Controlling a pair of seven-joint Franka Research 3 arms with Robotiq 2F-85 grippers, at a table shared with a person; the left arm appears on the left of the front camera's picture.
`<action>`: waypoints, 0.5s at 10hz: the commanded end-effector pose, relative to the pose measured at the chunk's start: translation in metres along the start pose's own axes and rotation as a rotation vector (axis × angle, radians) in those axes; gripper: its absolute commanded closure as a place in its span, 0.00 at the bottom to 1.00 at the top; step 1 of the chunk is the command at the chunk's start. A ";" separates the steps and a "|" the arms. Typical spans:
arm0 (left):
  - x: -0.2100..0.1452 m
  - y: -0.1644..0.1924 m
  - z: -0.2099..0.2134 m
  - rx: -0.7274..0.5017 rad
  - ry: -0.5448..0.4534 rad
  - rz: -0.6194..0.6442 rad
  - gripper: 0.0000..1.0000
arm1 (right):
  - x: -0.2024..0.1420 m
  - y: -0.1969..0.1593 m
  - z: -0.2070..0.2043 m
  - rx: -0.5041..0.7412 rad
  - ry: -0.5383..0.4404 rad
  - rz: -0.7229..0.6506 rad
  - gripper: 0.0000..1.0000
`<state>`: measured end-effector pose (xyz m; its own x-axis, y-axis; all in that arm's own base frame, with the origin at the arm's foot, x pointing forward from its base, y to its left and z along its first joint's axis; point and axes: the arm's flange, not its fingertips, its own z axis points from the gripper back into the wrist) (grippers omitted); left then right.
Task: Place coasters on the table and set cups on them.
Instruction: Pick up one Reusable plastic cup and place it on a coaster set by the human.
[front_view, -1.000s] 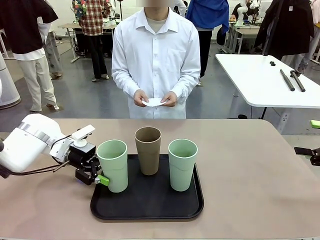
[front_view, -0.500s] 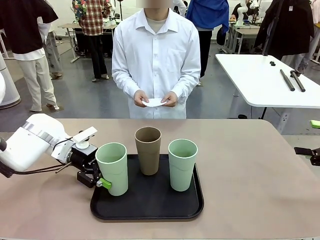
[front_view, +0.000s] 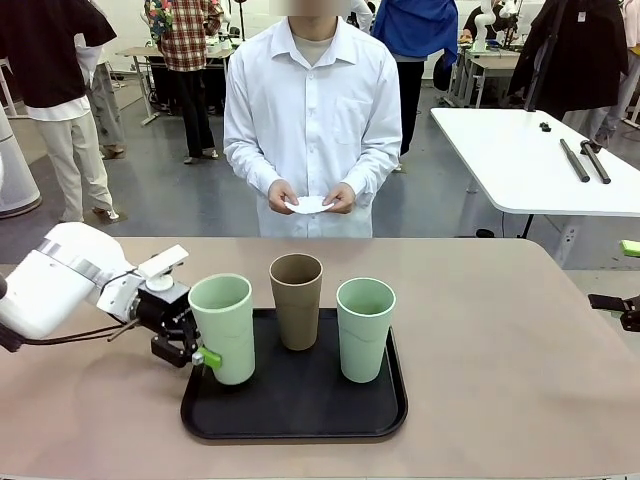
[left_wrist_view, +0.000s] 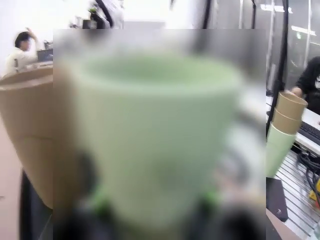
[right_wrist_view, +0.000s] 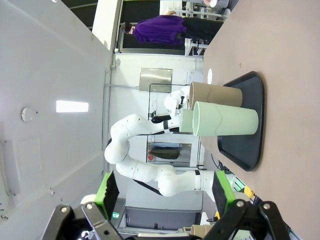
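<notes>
My left gripper (front_view: 205, 353) is shut on the lower part of the left pale green cup (front_view: 224, 325), at the left end of the black tray (front_view: 300, 412). The left wrist view shows that cup (left_wrist_view: 155, 135) blurred and very close between the green pads (left_wrist_view: 102, 202). The brown cup (front_view: 297, 300) and the other green cup (front_view: 365, 328) stand upright on the tray. Across the table (front_view: 500, 380), the person holds white coasters (front_view: 308, 204) in both hands. My right gripper (right_wrist_view: 165, 192) is open and holds nothing, off the table's right end.
The beige table is bare to the right of the tray, but a white coaster lies on its far left part. A white table (front_view: 530, 160) with black rods stands behind on the right. People stand in the background. Stacked cups (left_wrist_view: 285, 125) show far off in the left wrist view.
My left gripper has shut on the left green cup. The cup has shifted slightly up and to the left. The right arm and the person have not moved.
</notes>
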<state>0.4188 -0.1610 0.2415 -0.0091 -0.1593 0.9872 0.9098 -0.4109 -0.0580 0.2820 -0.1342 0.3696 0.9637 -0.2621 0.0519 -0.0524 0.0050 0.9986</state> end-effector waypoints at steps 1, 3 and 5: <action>0.067 -0.016 0.019 0.259 -0.012 0.036 1.00 | 0.004 0.001 -0.001 0.024 -0.013 0.002 0.00; 0.132 -0.033 0.050 0.435 0.045 0.050 1.00 | 0.004 0.001 -0.001 0.024 -0.013 0.002 0.00; 0.174 -0.047 0.079 0.484 0.091 0.105 1.00 | 0.004 0.001 -0.001 0.024 -0.013 0.002 0.00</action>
<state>0.4186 -0.0990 0.4206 0.0275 -0.2122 0.9768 0.9986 0.0497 -0.0173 0.2821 -0.1342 0.3695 0.9638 -0.2615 0.0511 -0.0517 0.0047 0.9987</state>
